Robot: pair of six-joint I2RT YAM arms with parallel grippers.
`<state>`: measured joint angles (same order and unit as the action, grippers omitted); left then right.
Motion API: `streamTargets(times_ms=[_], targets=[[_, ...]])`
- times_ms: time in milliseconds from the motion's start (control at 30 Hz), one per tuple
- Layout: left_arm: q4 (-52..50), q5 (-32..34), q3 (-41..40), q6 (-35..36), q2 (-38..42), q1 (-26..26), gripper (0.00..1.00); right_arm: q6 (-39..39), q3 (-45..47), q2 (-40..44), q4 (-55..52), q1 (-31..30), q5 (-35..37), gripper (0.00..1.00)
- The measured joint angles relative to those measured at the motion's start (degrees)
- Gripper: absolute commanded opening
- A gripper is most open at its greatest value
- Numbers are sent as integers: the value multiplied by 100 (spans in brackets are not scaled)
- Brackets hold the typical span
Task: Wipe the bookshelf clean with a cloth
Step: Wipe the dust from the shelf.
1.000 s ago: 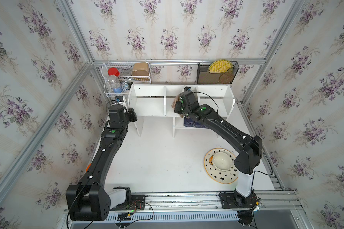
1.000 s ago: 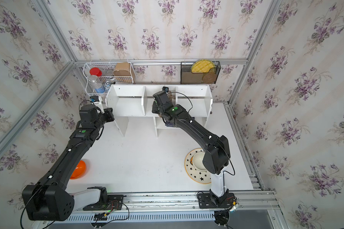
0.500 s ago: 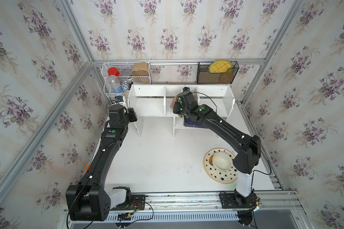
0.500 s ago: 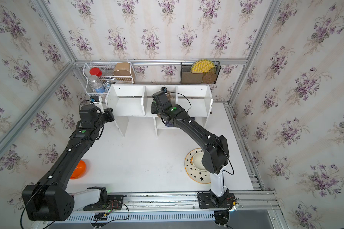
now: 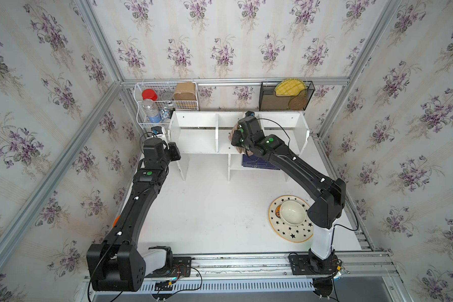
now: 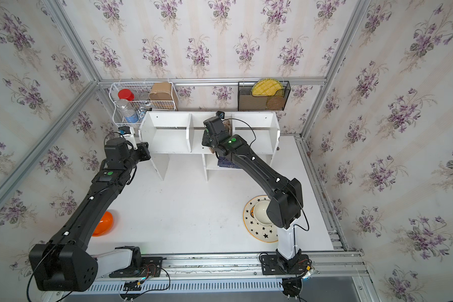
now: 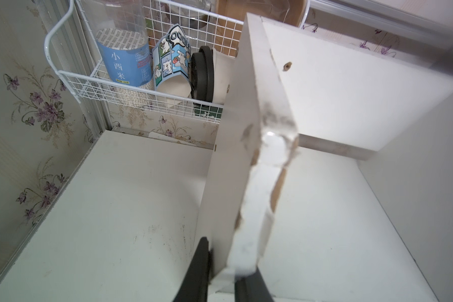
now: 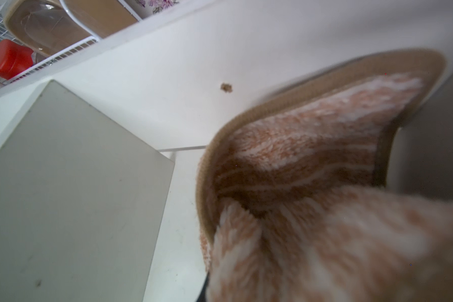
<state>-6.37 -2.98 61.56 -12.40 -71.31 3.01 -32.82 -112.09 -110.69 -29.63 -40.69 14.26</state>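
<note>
Within right tool (image 5: 238, 142), bunched cloth (image 8: 311, 170)

Flat white desk (image 5: 207, 209) across the middle of both top views. At its far edge, upper centre of the frame, a wide white board bookshelf (image 5: 199, 141) on panel legs. Lower right, a round cream plate with black stars (image 5: 290, 235) carrying a plain white bowl (image 5: 292, 213). Lower left in a top view, a glossy orange bowl (image 6: 105, 222), partly hidden. On the bookshelf's lower shelf, a flat dark blue book (image 5: 254, 163). In its middle upper compartment, a tan-brown striped terry cloth (image 8: 298, 157) against the white boards.
</note>
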Motion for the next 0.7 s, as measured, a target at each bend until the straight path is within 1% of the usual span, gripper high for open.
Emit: streamTargets(times_ms=[200, 433, 567, 700], targets=[[-2, 0, 0, 2, 2, 0, 0, 81, -37, 164, -83, -111, -37, 0], [-11, 2, 0, 9, 2, 0, 0, 457, -323, 1117, -160, 2, 431, 0], [-13, 4, 2, 9, 2, 0, 0, 597, -280, 1646, -153, 485, 645, 0], [-33, 4, 11, 11, 2, 0, 0, 599, 275, 2028, -151, 1220, 667, 0]])
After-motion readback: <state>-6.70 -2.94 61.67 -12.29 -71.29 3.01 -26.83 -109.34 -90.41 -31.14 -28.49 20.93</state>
